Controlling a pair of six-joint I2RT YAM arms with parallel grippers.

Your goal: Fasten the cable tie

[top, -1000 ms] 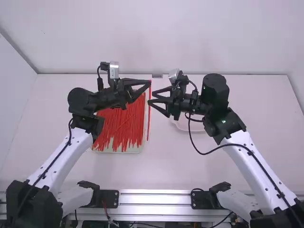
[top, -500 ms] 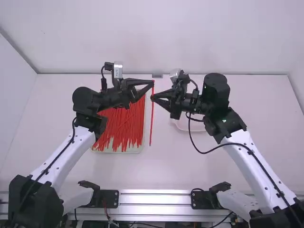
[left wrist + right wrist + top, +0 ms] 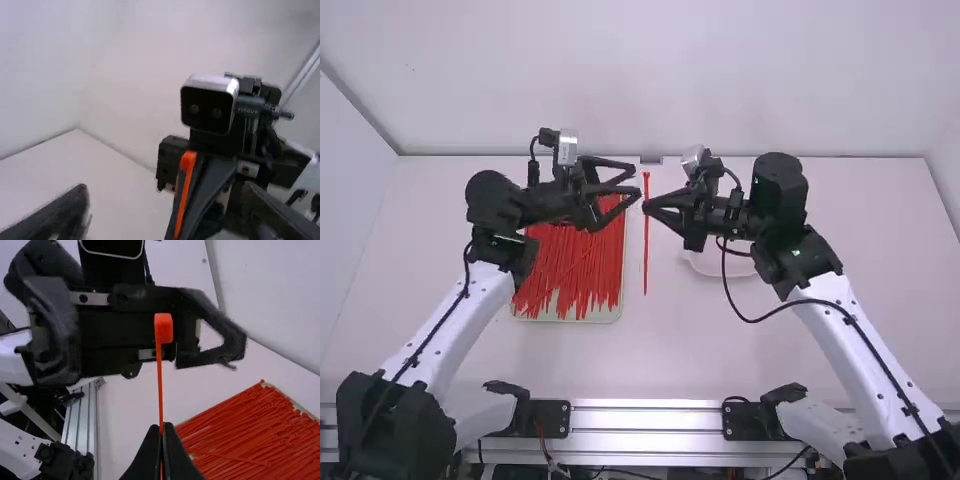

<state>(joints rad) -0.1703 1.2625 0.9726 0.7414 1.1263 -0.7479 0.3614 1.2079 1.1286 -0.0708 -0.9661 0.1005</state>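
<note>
The right hand (image 3: 646,207) has its two fingers closed tight on a single red cable tie (image 3: 645,250) and holds it upright in the air over the middle of the worktop (image 3: 880,220), toward the far edge. The grip sits a little below the tie's square head, which points up, and the long tail hangs straight down past the fingers without reaching the surface. In the right wrist view the fingertips meet on the strap with no gap between them.

The left hand (image 3: 639,187) faces the right one from the other side. Its fingers are spread wide apart and grasp nothing. Their tips stand just beside the tie's upper end, and whether they touch it cannot be told.

Under the left arm, left of the worktop's middle, a loose pile of red cable ties (image 3: 570,265) lies fanned out on a flat pale tray (image 3: 570,317). A shallow white dish (image 3: 705,265) sits on the worktop under the right arm, right of the hanging tail and apart from it.
</note>
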